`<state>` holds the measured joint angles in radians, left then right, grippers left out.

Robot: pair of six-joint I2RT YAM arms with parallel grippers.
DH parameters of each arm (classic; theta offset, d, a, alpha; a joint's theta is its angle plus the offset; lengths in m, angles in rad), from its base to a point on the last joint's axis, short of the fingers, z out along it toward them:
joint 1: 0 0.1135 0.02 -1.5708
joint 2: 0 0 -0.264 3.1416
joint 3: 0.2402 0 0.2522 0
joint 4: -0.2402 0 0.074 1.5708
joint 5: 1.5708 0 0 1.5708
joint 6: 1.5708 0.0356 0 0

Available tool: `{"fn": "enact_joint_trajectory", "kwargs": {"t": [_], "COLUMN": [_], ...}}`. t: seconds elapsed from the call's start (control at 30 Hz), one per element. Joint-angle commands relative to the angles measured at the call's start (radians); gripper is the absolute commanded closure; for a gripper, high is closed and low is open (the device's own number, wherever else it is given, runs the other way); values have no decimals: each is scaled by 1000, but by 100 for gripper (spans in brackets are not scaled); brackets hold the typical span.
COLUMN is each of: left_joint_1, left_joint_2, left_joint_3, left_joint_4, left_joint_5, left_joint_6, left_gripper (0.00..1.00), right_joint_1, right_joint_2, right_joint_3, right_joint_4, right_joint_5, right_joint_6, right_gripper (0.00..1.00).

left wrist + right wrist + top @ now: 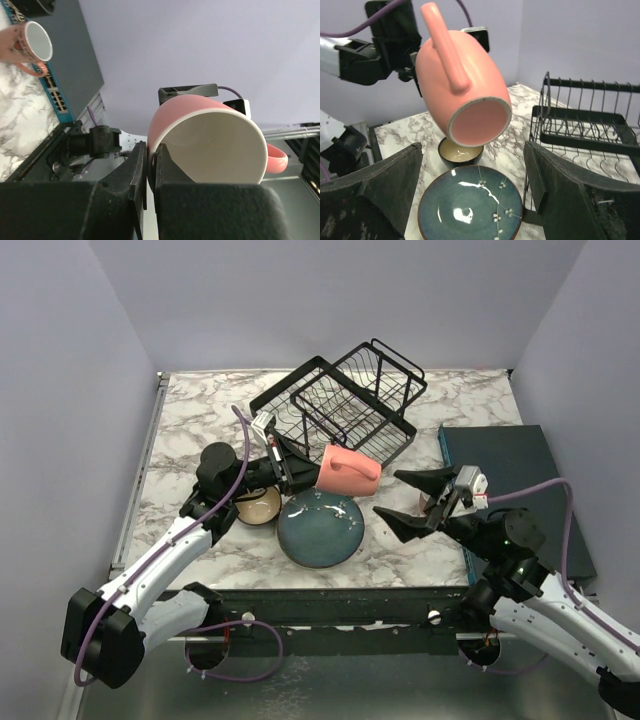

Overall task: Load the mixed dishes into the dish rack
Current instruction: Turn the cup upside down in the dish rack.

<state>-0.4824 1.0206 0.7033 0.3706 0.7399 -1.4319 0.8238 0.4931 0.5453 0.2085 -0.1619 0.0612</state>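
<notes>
Pinching the rim of a glossy pink ceramic mug (350,470), my left gripper (310,476) holds it sideways above the round dark teal plate (320,530), just in front of the black wire dish rack (340,405). My right gripper (390,495) faces it, jaws spread and empty, likely for a handover.
</notes>
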Motion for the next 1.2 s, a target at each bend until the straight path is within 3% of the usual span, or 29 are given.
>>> {"fn": "enact_joint_trajectory", "kwargs": {"t": [0.0, 0.47, 1.17], "left_joint_1": [13, 15, 15], "left_joint_2": [-35, -4, -9], "left_joint_3": [-16, -57, -83], "left_joint_4": [225, 501, 647], "left_joint_5": [82, 124, 150], "left_joint_6": [-125, -318, -417], "left_gripper": [100, 100, 100], "right_joint_1": [5, 5, 5], "right_joint_2": [-13, 15, 308], "right_joint_3": [-58, -169, -117], "right_joint_4": [198, 528, 978], "right_joint_5": [-164, -293, -417], "right_joint_6": [-103, -127, -106], "right_gripper": [11, 10, 11]}}
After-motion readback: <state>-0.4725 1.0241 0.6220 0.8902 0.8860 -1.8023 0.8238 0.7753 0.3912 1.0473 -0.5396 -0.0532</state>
